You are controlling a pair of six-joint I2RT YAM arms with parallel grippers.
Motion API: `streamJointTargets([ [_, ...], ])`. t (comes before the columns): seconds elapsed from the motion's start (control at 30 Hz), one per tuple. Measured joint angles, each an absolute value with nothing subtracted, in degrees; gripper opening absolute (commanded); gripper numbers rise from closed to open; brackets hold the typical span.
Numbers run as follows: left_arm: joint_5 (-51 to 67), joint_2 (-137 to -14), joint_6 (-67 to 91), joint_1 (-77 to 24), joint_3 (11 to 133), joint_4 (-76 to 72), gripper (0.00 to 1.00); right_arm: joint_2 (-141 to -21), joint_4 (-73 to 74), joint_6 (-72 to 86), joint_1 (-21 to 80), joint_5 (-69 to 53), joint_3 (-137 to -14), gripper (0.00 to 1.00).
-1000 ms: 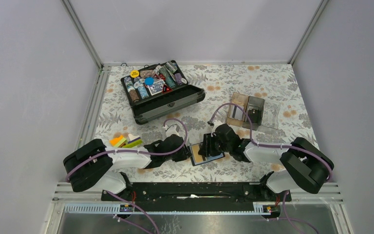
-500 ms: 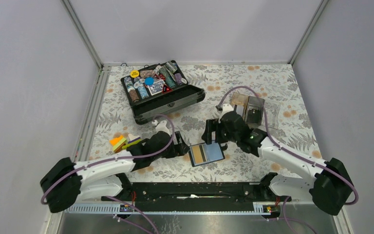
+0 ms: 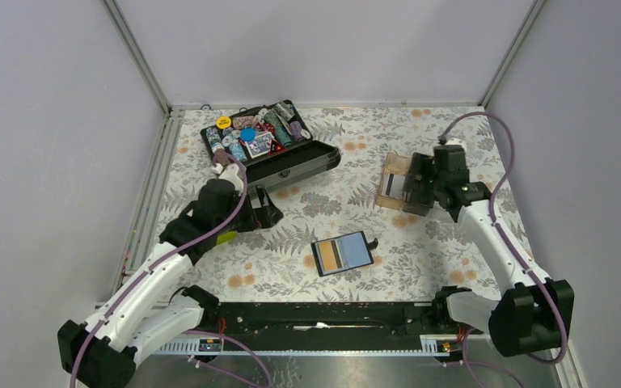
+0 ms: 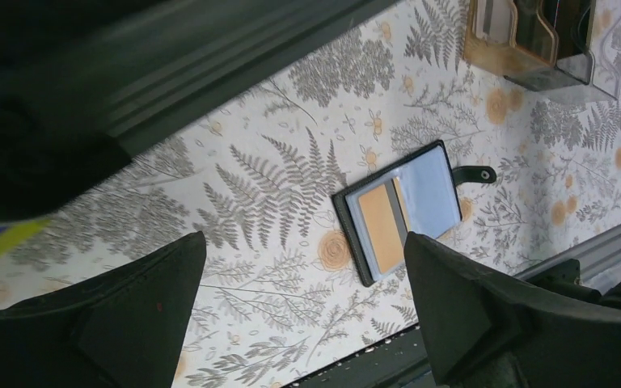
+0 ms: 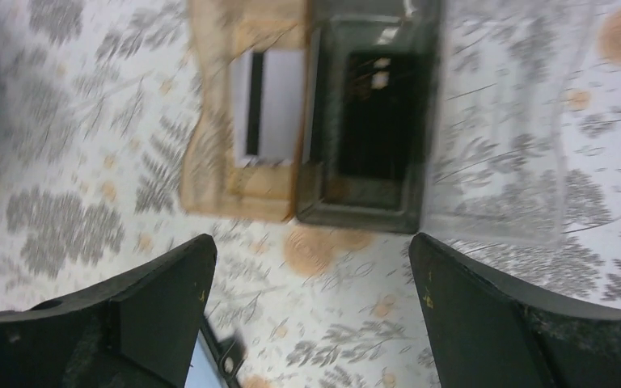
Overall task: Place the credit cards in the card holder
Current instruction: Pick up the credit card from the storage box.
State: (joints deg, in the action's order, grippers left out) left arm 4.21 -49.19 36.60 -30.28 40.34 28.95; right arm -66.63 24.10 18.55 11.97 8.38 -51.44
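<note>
The card holder (image 3: 342,254) lies open and flat at the front middle of the table. A tan credit card with a dark stripe (image 3: 332,256) sits in its left pocket, and the right pocket shows blue-grey. In the left wrist view the card holder (image 4: 400,212) lies ahead of my open left gripper (image 4: 303,307). That left gripper (image 3: 268,210) hangs beside the chip case and holds nothing. My right gripper (image 3: 412,184) hovers open and empty over the acrylic tray. A white credit card with a dark stripe (image 5: 279,105) lies in the tray's tan compartment.
An open black chip case (image 3: 291,170) full of chips stands at the back left. The clear acrylic tray (image 3: 453,190) is at the back right. A yellow-green edge (image 3: 225,237) shows under the left arm. Metal rails border the table.
Both arms have drawn away from the card holder: the left toward the chip case, the right back to the tray. Both grippers have opened. The holder stays open on the table.
</note>
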Motion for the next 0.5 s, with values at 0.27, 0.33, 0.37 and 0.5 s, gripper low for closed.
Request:
streamJointTargets([
  [0.27,8.01,-49.08,26.79,-21.45,45.41,34.98,0.99,-74.65,18.46,18.33,-0.64,7.46,-52.66,0.88],
  [0.33,8.84,-49.08,25.8,-20.12,45.41,35.88,0.99,-77.76,17.21,18.33,-2.37,6.96,-52.9,0.86],
  [0.37,9.21,-49.08,25.47,-19.62,45.39,36.1,0.99,-79.2,16.93,18.33,-3.03,6.68,-53.25,0.86],
  [0.5,10.81,-49.08,25.02,-18.44,45.39,36.34,0.99,-83.55,14.63,18.17,-4.78,5.39,-53.84,0.84],
])
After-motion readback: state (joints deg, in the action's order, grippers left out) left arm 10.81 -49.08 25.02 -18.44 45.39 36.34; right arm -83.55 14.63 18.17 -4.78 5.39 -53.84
